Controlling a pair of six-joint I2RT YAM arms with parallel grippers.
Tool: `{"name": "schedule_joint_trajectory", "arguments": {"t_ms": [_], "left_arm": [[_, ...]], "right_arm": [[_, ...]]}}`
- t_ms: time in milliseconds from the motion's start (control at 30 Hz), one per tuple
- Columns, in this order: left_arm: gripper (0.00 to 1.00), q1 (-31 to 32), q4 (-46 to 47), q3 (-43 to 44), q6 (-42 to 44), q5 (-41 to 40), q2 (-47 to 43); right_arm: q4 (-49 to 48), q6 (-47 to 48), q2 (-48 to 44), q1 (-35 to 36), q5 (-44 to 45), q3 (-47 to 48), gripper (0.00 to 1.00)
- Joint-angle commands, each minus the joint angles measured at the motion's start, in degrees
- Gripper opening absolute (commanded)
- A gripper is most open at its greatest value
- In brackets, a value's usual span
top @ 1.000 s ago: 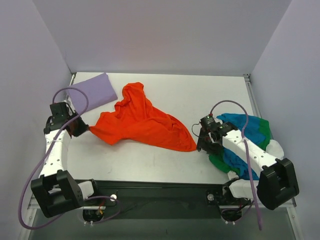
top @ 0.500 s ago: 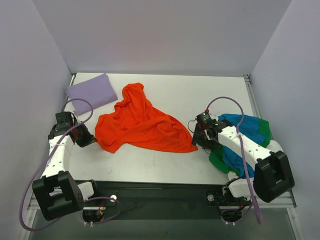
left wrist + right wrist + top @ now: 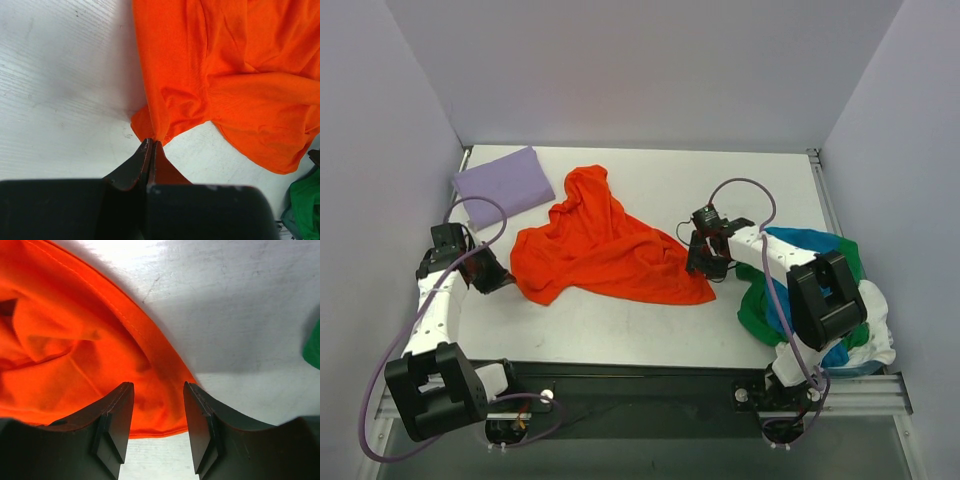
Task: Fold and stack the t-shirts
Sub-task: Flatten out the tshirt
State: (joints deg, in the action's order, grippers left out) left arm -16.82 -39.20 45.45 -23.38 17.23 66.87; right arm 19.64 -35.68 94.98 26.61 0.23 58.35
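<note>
In mid-frame lies the crumpled bright orange-red cloth t-shirt [image 3: 605, 245], light and limp, best taken at its hem corners. The left gripper [image 3: 150, 144] pinches its left corner. The right gripper [image 3: 157, 392], jaws apart, straddles the right hem, having swung leftward off the green-and-blue shirt pile [image 3: 825, 258] in the last half-second.

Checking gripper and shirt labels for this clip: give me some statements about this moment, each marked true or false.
1. The left gripper is shut on an edge of the bright orange-red cloth t-shirt. True.
2. The right gripper is shut on that shirt. False: its jaws stand open over the shirt's hem.
3. The lavender purple cloth shirt lies folded at the far left corner of the table. True.
4. The orange-red shirt lies neatly folded. False: it lies crumpled and spread out.
5. The green cloth shirt lies beside the lavender one. False: it is heaped at the right near edge.
</note>
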Motion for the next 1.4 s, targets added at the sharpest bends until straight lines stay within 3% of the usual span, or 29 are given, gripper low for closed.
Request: {"name": "schedule_joint_trajectory", "arguments": {"t_ms": [0, 233, 600, 1367], "left_arm": [[0.00, 0.0, 1.1, 1.8, -0.2, 0.3, -0.8], [0.00, 0.0, 1.2, 3.4, -0.5, -0.3, 0.7], [0.00, -0.1, 1.6, 4.3, -0.6, -0.1, 2.2], [0.00, 0.0, 2.2, 4.6, -0.4, 0.2, 3.4]], "right_arm": [[2.4, 1.2, 1.6, -0.3, 0.4, 1.2, 0.44], [4.3, 1.7, 2.1, -0.4, 2.0, 0.0, 0.43], [6.4, -0.5, -9.5, -2.5, 2.2, -7.6, 0.44], [3.7, -2.4, -3.8, -2.4, -2.1, -10.7, 0.34]]}}
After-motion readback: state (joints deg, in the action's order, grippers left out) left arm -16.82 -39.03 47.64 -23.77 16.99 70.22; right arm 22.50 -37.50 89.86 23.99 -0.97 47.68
